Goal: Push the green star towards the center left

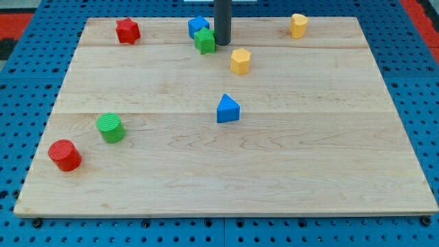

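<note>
A pale wooden board [226, 171] is seen filling most of the view, laid on a blue perforated surface [20, 103]. No container is shown; every block lies directly on the board. The arm carries no claw, only a dark rod [222, 17], so no opening or closing can be reported. My tip [222, 44] is set down near the view's top centre, touching or just beside the right side of the green star [204, 41]. The green star is found at the top centre, pressed against a blue block [198, 26] just behind it, whose shape cannot be made out fully. A blue triangular block [228, 109] is placed near the middle of the board. A red cylinder [64, 154] and a green cylinder [110, 127] are seen near each other at the view's lower left. A yellow hexagonal block [240, 61] lies just below and right of my tip. A red star [127, 30] is at the top left, and a yellow block [298, 25] at the top right.
</note>
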Controlling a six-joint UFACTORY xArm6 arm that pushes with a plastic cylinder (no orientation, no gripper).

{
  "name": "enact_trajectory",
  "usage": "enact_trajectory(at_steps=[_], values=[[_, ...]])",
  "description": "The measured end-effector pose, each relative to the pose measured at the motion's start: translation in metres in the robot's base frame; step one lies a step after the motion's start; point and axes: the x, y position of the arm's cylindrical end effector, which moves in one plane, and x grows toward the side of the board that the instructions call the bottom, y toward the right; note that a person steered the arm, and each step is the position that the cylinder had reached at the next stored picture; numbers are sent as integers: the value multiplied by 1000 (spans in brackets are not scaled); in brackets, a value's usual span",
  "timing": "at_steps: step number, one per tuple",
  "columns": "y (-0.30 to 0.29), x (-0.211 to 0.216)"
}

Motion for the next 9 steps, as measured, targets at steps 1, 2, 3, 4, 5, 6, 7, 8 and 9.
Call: enact_trajectory(at_steps=[1,2,3,4,5,6,7,8,9], values=[[27,-19],[-9,-19],[-55,13],[-110,63],[-125,97],[-91,123],[-146,128],[-196,126],[-177,90]])
